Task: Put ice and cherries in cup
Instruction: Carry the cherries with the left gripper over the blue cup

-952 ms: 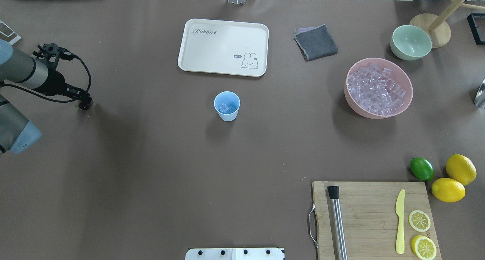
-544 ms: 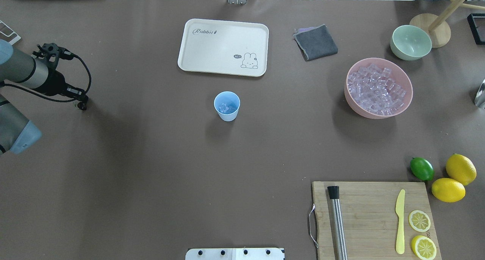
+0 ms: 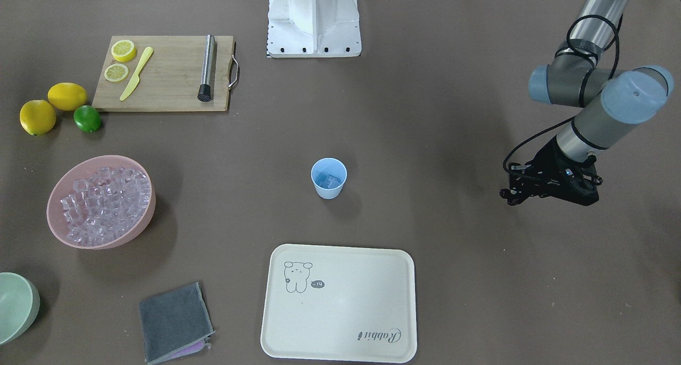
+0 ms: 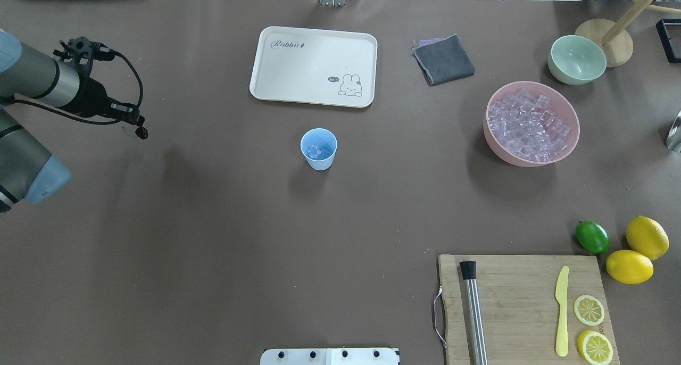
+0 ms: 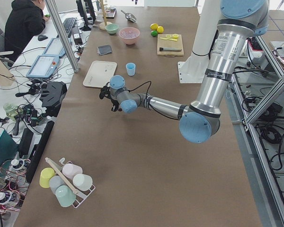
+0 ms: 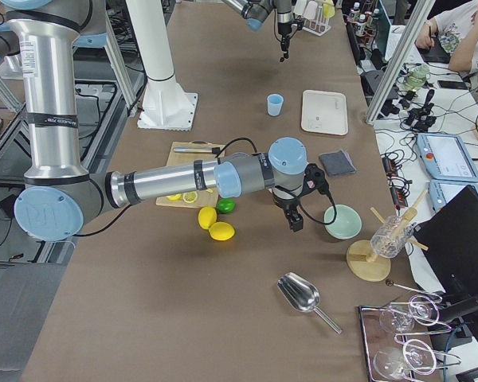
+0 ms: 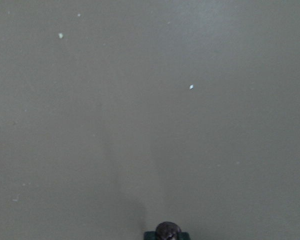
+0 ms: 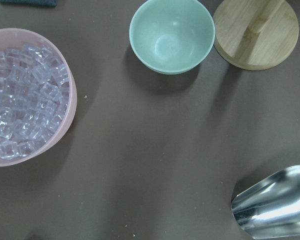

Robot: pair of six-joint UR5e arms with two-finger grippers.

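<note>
The light-blue cup (image 4: 318, 148) stands mid-table with a few ice cubes (image 4: 317, 152) inside; it also shows in the front view (image 3: 328, 179). More ice (image 4: 529, 123) fills the pink bowl (image 4: 524, 163) at the right. My left gripper (image 4: 139, 132) is at the far left, well left of the cup, shut on the dark red cherries (image 4: 142, 134) and held above the table. A cherry shows at the bottom edge of the left wrist view (image 7: 168, 231). My right gripper (image 6: 295, 225) hovers between the pink and pale green bowls; I cannot tell if it is open.
A cream tray (image 4: 314, 66) lies behind the cup, a grey cloth (image 4: 443, 59) to its right. A pale green bowl (image 4: 576, 59), a metal scoop (image 8: 275, 207), a lime (image 4: 592, 237), two lemons and a cutting board (image 4: 521, 306) stand on the right.
My left gripper has risen off the table with the cherries and moved right and farther back, toward the cup's side. Nothing else has moved.
</note>
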